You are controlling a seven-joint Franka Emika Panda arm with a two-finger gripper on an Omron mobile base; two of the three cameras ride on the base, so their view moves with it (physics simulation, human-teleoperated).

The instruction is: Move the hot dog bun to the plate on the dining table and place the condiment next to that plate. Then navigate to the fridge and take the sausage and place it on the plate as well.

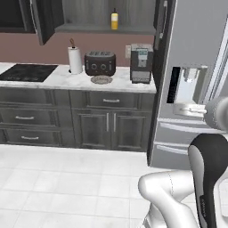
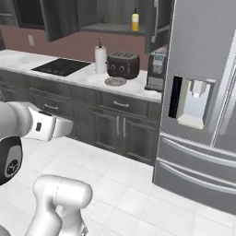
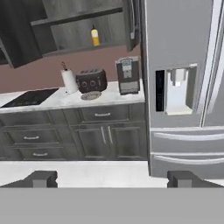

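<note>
Arm folded high, gripper (image 3: 112,178) level, jaws wide apart (2 fingertips (image 3: 41,178) showing), holding nothing.

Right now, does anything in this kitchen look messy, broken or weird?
Nothing is spilled or broken. The one odd thing is the upper cabinet, whose door hangs open, showing a yellow bottle alone on the shelf. The toaster, paper towel roll and coffee machine stand straight on the counter.

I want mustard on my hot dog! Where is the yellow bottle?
The yellow bottle stands on the shelf of the open upper cupboard, high above the toaster and left of the fridge.
</note>
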